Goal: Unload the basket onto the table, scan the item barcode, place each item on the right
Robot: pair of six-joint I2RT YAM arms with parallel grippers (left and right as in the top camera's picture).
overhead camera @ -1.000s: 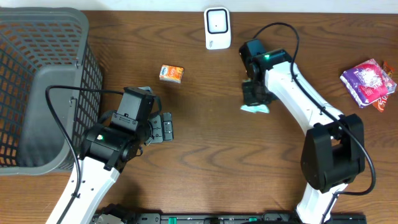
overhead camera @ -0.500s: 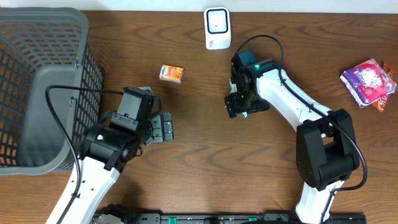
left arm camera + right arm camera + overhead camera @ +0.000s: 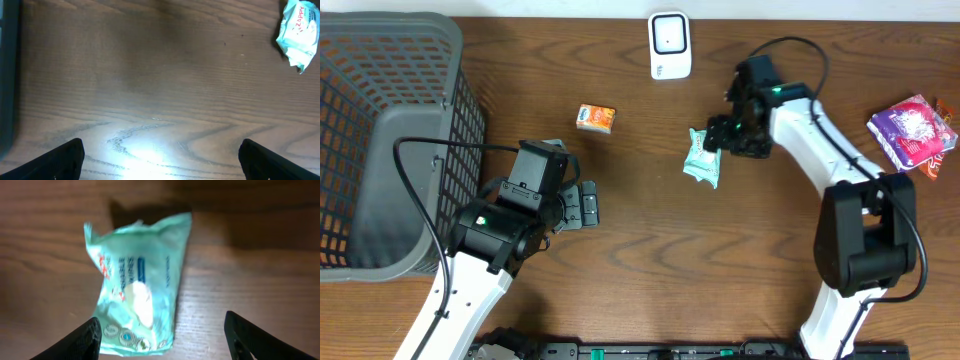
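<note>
The item, a teal wipes pack [image 3: 703, 157], lies flat on the wooden table in the middle. My right gripper [image 3: 726, 134] hovers just to its right, open, holding nothing. In the right wrist view the pack [image 3: 140, 285] lies below and between the spread black fingers [image 3: 90, 336], closer to the left one; my right gripper [image 3: 166, 339] does not touch it. The white scanner [image 3: 669, 45] stands at the table's far edge. My left gripper [image 3: 584, 204] is open over bare wood, its centre [image 3: 160, 160] empty, with the pack [image 3: 299, 32] at the top right of its view.
A grey wire basket [image 3: 380, 130] fills the left side. A small orange box [image 3: 595, 118] lies left of the scanner. A purple packet [image 3: 912, 133] sits at the right edge.
My right gripper opened and let go of the teal pack, which now lies on the table. The right arm moved slightly farther out. The left arm stayed still.
</note>
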